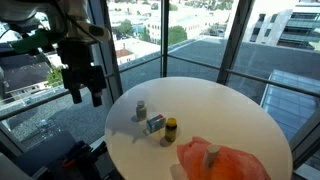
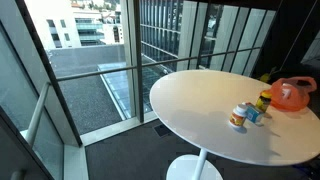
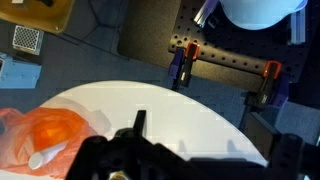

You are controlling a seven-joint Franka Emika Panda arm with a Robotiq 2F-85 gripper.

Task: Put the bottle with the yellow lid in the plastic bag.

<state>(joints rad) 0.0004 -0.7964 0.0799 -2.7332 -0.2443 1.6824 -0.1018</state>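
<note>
On table (image 1: 230, 105): three small containers (image 1: 155, 123), one plastic bag (image 1: 235, 165).
One is the bottle with the yellow lid (image 1: 171, 128); one gripper (image 1: 86, 97), fingers apart, empty.

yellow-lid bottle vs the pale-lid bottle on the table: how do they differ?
Lid: the yellow-lid bottle has a yellow cap, while the pale-lid bottle has a whitish one.
Place: the yellow-lid bottle stands nearer the orange bag. The pale-lid bottle stands farther from it, on the other side of the blue box.
Shared: both stand upright on the white table, outside the bag.
</note>
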